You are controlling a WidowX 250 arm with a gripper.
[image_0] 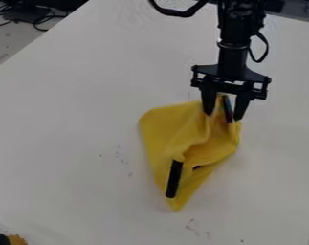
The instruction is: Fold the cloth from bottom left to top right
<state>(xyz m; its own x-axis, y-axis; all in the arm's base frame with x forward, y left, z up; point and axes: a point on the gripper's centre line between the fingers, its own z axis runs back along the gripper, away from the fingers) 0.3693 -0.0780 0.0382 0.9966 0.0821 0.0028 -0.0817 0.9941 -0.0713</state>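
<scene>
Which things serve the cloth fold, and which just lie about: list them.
For the job:
- cloth, yellow, partly bunched
- gripper, at the cloth's upper part
- table, under the cloth

Lying about:
- cables, upper left
- orange-brown thing, lower left corner

Unclear: black strip, on the cloth, perhaps part of it.

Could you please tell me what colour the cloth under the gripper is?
The cloth is yellow, best seen in the camera view.
</scene>
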